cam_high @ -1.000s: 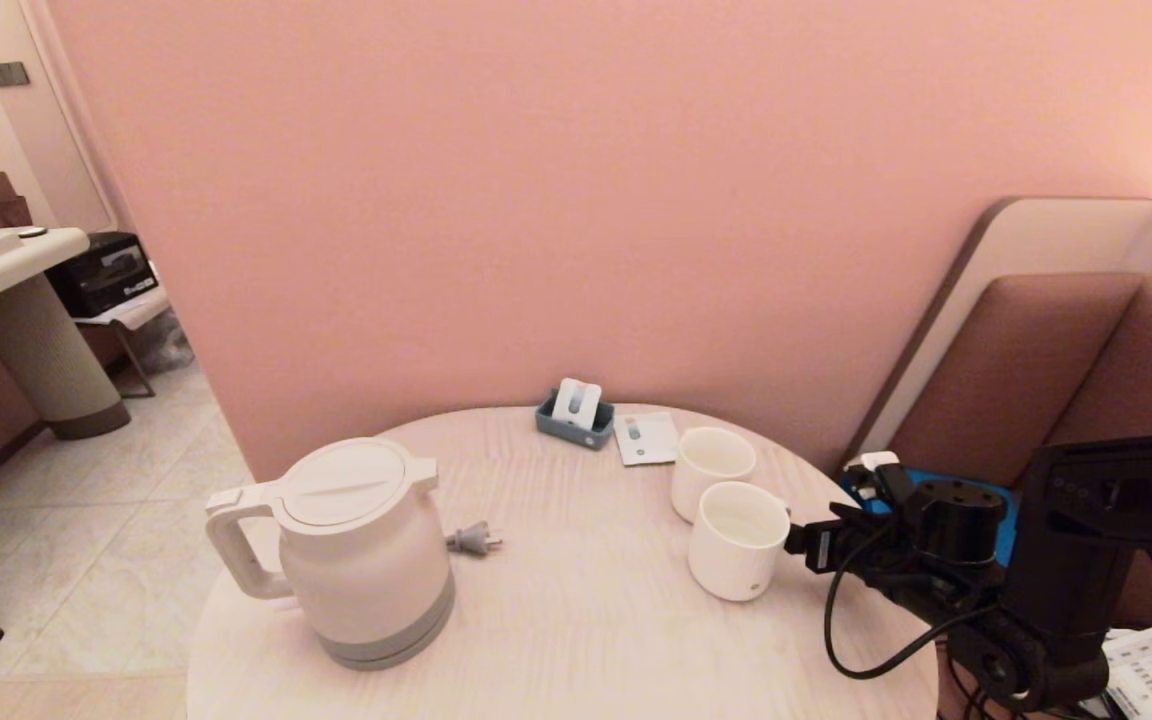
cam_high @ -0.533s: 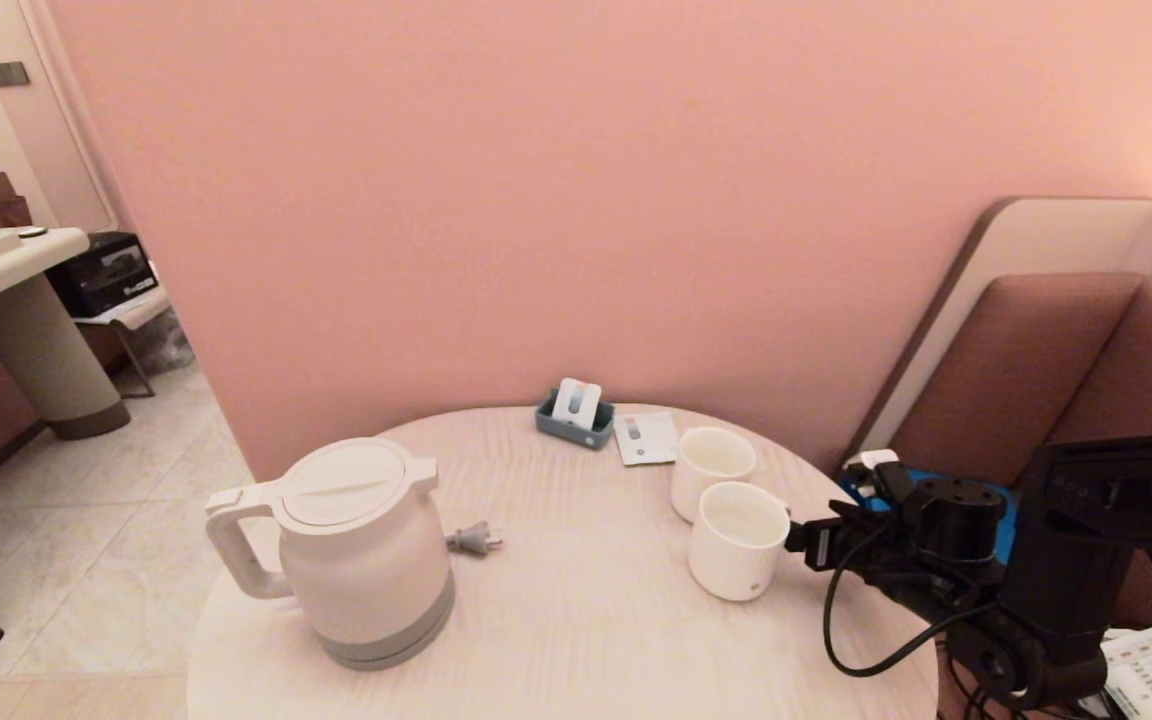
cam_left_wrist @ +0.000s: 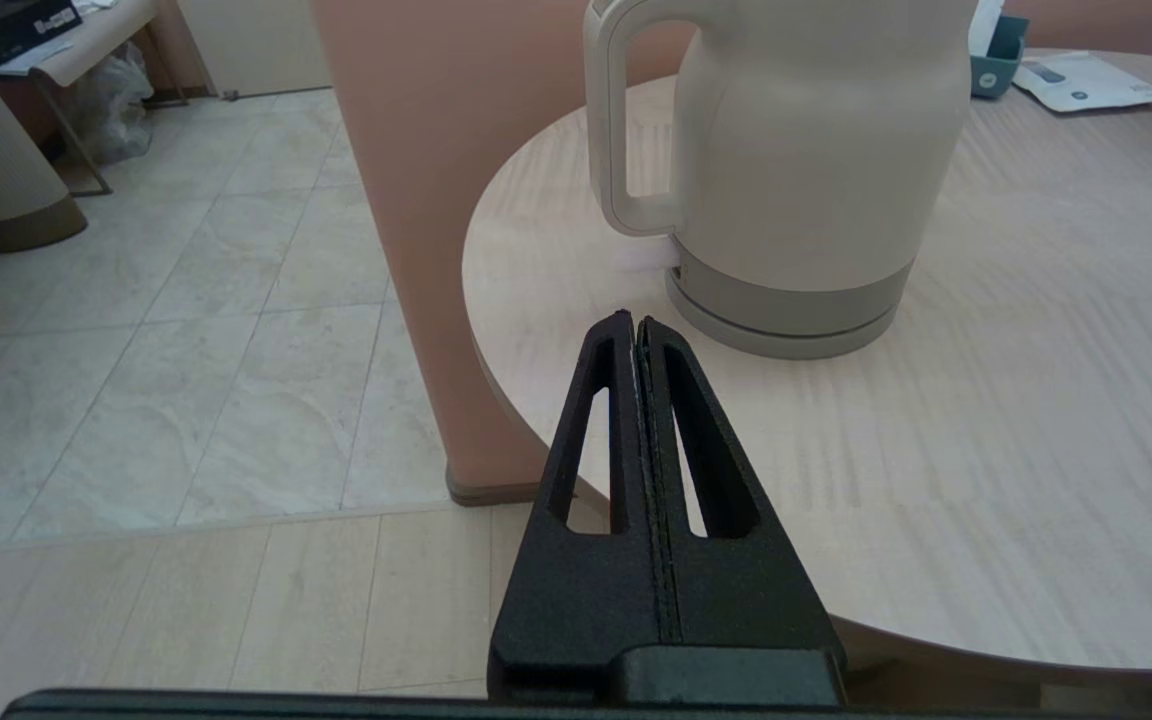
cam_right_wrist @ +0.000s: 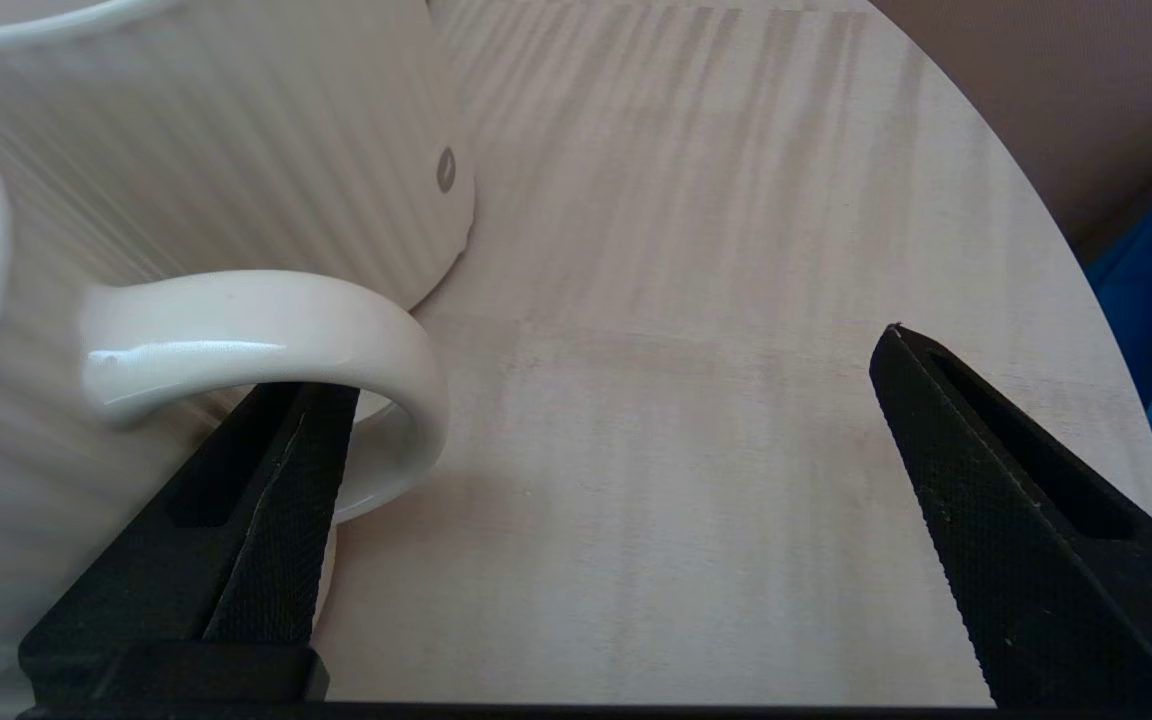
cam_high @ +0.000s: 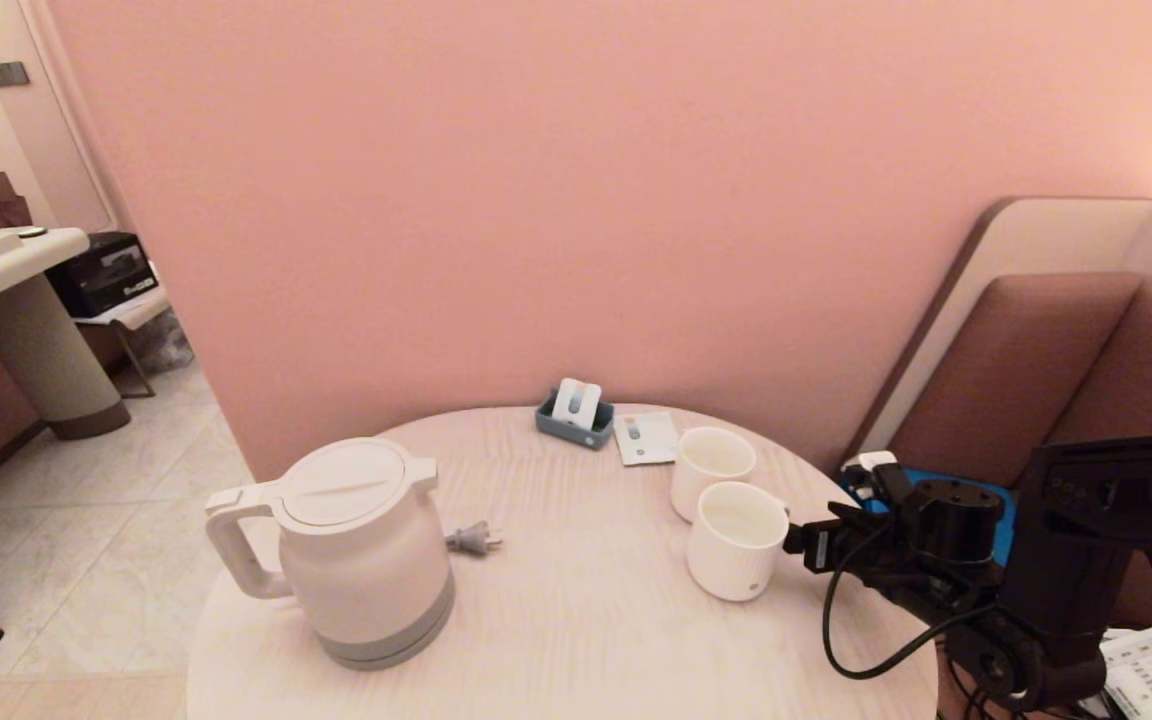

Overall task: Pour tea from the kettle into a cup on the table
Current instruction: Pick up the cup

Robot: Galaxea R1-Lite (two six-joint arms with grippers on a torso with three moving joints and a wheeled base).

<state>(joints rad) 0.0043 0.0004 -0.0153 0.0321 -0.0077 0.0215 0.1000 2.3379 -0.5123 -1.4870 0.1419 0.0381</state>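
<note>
- Cream-white plastic is the body of the kettle [cam_high: 356, 550], which stands upright on the near left part of the table [cam_high: 576, 620], with its lid on and its loop handle turned to the left; nothing holds it.
- The cup [cam_high: 736, 540], a ribbed one with a grey dot, stands on the right side of the table, just in front of another such white cup [cam_high: 711, 470].
- Compared with one second ago, almost nothing has changed: kettle, both cups and the loose plug [cam_high: 474, 540] are in the same places, and the right gripper [cam_right_wrist: 606, 420] has only crept very slightly toward the cup.
- The right gripper has its fingers wide apart, and one finger [cam_right_wrist: 276, 500] reaches through the loop of the cup's handle [cam_right_wrist: 266, 340]; the handle is not squeezed yet.
- The left gripper [cam_left_wrist: 633, 325] has its fingers pressed together and holds nothing; it waits off the near left edge of the table, near the kettle's handle.
- I judge the task is at its beginning: the cup seems about to be gripped, and no tea is poured.
</note>
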